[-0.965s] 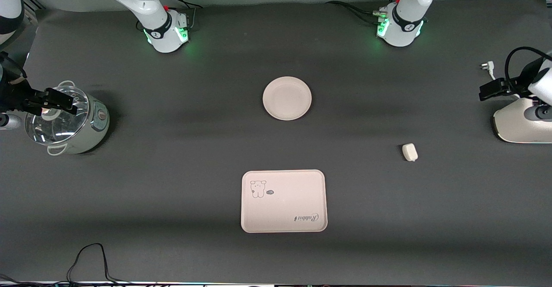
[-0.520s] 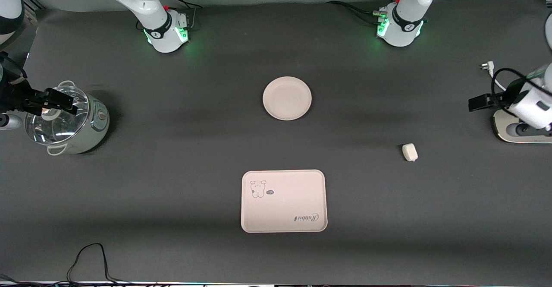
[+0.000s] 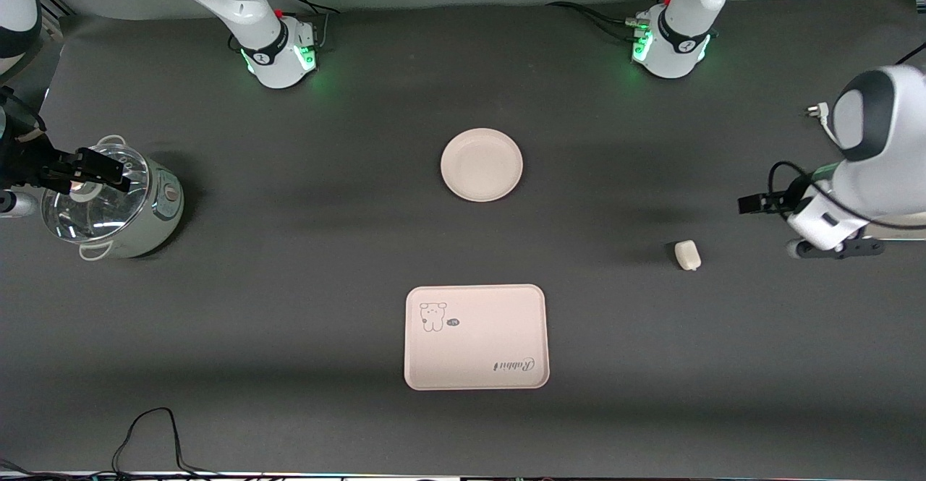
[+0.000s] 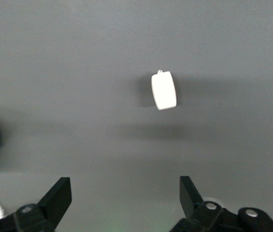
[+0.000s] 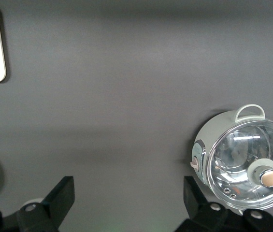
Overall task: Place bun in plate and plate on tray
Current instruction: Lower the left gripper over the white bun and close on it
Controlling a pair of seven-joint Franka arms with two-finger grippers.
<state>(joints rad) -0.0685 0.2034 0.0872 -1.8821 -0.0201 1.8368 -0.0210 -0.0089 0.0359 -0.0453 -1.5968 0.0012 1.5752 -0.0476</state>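
The small white bun (image 3: pixel 687 254) lies on the dark table toward the left arm's end. It also shows in the left wrist view (image 4: pixel 164 90). The round plate (image 3: pixel 481 164) sits mid-table, empty. The rectangular tray (image 3: pixel 475 337) with the animal drawing lies nearer the front camera than the plate, empty. My left gripper (image 3: pixel 832 247) hangs open and empty above the table beside the bun, apart from it; its open jaws show in the left wrist view (image 4: pixel 124 197). My right gripper (image 3: pixel 25 173) waits open and empty, high up by the pot, as the right wrist view (image 5: pixel 127 198) shows.
A pale green pot with a glass lid (image 3: pixel 108 202) stands at the right arm's end, also in the right wrist view (image 5: pixel 245 159). A white plug (image 3: pixel 816 111) lies at the left arm's end. A black cable (image 3: pixel 145 430) loops at the front edge.
My left arm has swung in from the table's end toward the bun and now covers the white appliance there. The right arm, bun, plate and tray have not moved.
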